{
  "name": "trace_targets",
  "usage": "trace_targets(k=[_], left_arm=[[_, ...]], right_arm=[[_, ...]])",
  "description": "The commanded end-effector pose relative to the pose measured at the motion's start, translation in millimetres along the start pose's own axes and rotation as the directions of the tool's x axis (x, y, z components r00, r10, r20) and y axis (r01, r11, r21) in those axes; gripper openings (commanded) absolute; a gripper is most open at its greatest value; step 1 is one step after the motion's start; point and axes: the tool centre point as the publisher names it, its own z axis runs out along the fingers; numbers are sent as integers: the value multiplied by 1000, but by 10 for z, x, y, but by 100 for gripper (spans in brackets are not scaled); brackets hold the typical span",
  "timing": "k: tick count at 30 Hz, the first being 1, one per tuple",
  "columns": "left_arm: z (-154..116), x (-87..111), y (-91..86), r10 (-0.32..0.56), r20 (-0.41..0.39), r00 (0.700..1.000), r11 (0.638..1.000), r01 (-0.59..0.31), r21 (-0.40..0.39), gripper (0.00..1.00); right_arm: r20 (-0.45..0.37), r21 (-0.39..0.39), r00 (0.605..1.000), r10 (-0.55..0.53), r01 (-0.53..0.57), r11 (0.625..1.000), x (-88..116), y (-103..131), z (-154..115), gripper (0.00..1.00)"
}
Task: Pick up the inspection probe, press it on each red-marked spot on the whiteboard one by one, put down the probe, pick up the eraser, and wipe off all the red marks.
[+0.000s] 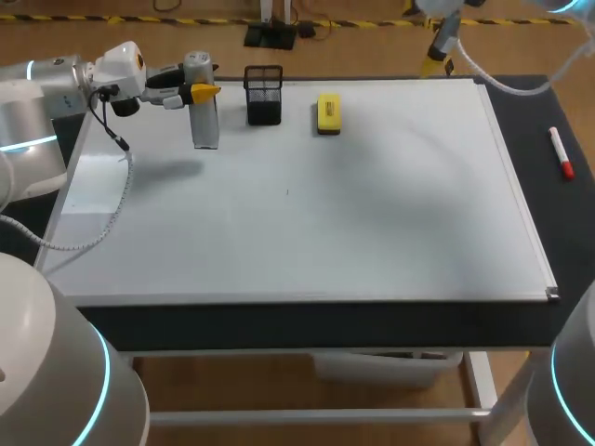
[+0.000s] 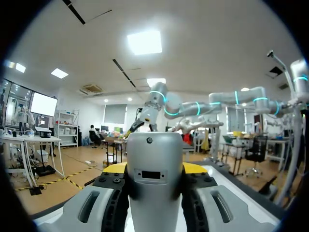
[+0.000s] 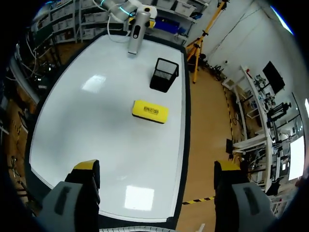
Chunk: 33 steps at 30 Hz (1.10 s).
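Left fingers (image 1: 206, 91): clamped on the probe (image 1: 205, 121), above the whiteboard's (image 1: 325, 214) back-left corner.
Right fingers (image 3: 87, 167): spread wide apart.
Eraser (image 1: 328, 112): beside the mesh holder (image 1: 264, 95).

Mesh holder (image 1: 264, 96) near eraser (image 1: 328, 113), apparently apart

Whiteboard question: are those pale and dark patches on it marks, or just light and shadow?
Just light, it seems. Head view: the whiteboard carries a soft grey shadow near the probe, and no red marks show. Right wrist view: two bright patches look like reflected lamps.
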Motion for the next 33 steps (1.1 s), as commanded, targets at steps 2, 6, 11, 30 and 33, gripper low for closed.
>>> trace_targets(k=[2, 6, 11, 30, 33], left_arm=[[-2, 3, -10, 1, 0, 1000, 1000, -1, 0, 0], [-2, 3, -10, 1, 0, 1000, 1000, -1, 0, 0], [-2, 3, -10, 1, 0, 1000, 1000, -1, 0, 0], [-2, 3, -10, 1, 0, 1000, 1000, -1, 0, 0], [-2, 3, -10, 1, 0, 1000, 1000, -1, 0, 0]], right_arm=[[14, -24, 999, 42, -42, 999, 157, 1, -311, 100], [29, -32, 999, 30, -29, 999, 164, 13, -325, 100], [29, -32, 999, 30, -29, 999, 164, 13, -325, 100], [29, -32, 999, 30, -29, 999, 164, 13, -325, 100], [29, -32, 999, 30, -29, 999, 164, 13, -325, 100]])
